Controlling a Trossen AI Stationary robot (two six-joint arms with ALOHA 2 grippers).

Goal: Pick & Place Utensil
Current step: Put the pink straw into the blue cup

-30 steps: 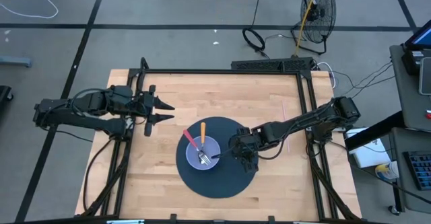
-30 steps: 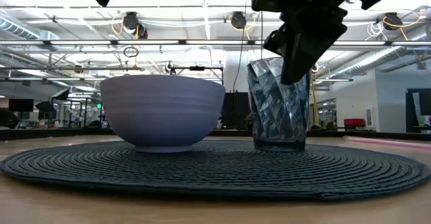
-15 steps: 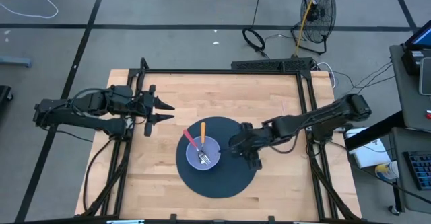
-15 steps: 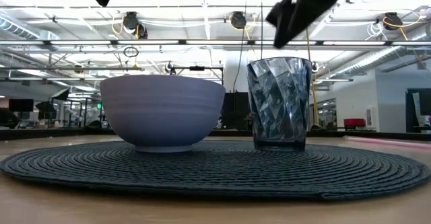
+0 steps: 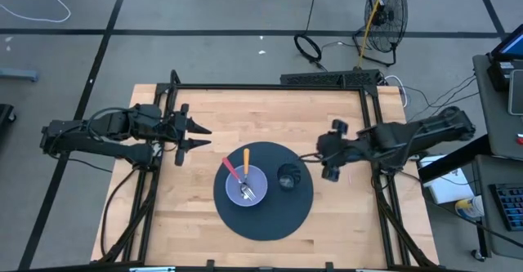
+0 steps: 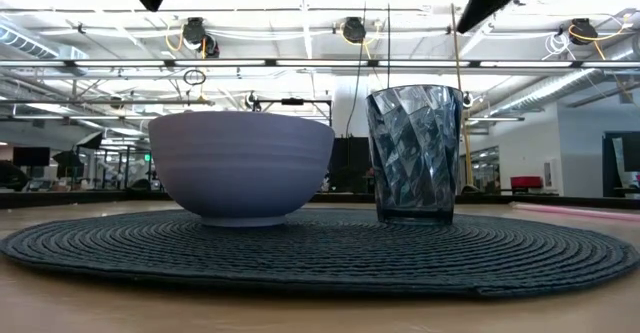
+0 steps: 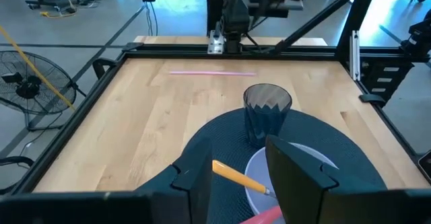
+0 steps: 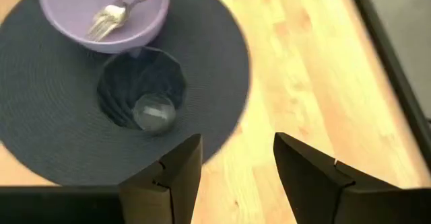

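Withdrawn from above the glass, the right gripper [image 5: 330, 160] hangs fingers apart, empty, beside the placemat [image 5: 270, 219]. Red-handled fork [image 5: 246, 171] rests in the bowl, placement apparently done. Left gripper [image 5: 196, 136] waits, fingers apart.

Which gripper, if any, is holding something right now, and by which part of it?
Neither. The right gripper has open, empty jaws beside the placemat. The left gripper waits open and empty. The utensils lie in the bowl.
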